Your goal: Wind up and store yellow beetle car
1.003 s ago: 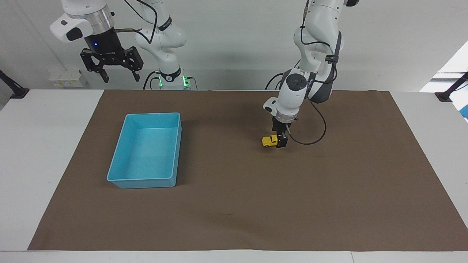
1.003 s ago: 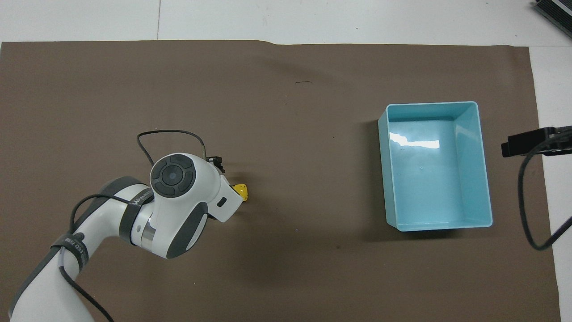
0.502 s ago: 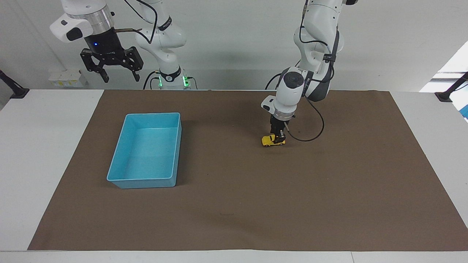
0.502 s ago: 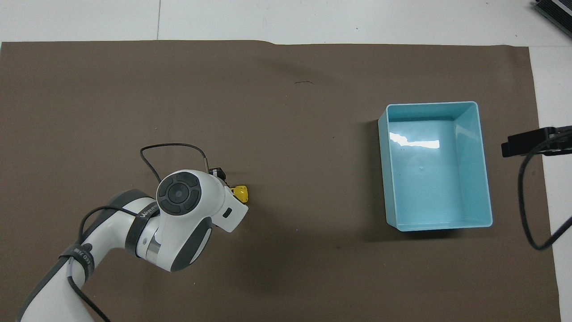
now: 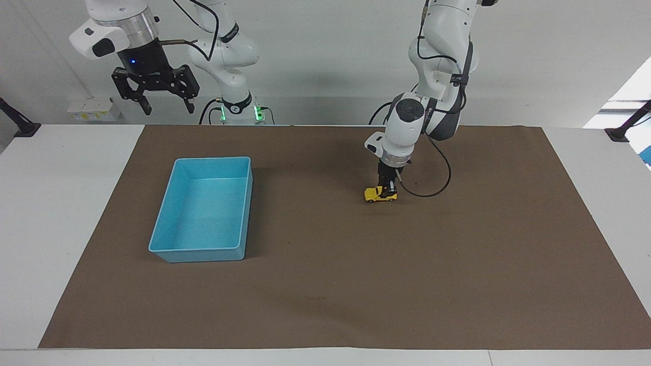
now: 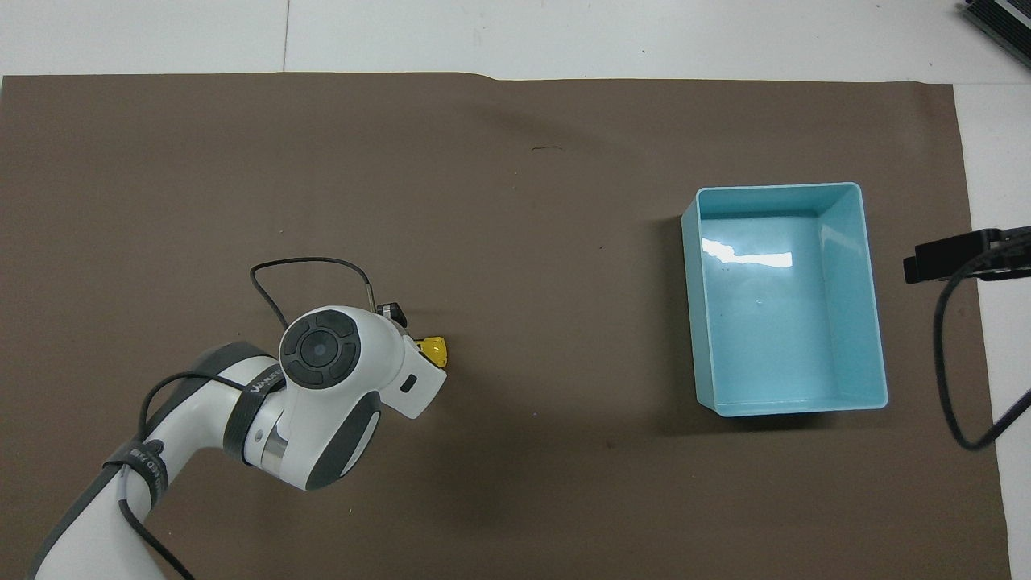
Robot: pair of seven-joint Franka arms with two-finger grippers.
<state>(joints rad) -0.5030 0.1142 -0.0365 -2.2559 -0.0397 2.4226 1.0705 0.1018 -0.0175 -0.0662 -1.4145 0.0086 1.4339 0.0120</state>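
A white table [image 5: 61, 213] carries a large brown paper mat [image 5: 407, 284] that covers nearly the whole work surface, leaving white margins at both arms' ends and a thin strip along the edge farthest from the robots. Most of the mat lies bare around the left gripper [image 5: 388, 193], which stands low on it, pointing straight down, toward the left arm's end of the table. Well apart from that gripper, toward the right arm's end, sits an open rectangular light-blue plastic tray [image 5: 168, 223] with raised walls and nothing inside. The right gripper [image 5: 164, 104] hangs high in the air with its fingers spread wide, over the tray's end of the table; that arm waits. The small bright yellow beetle car [image 5: 375, 194] rests on its black wheels on the mat directly under the left gripper, whose fingers are closed on the car's rear part, while the rounded front pokes out toward the tray. In the overhead view the left wrist hides all but the yellow tip [image 6: 436, 348].
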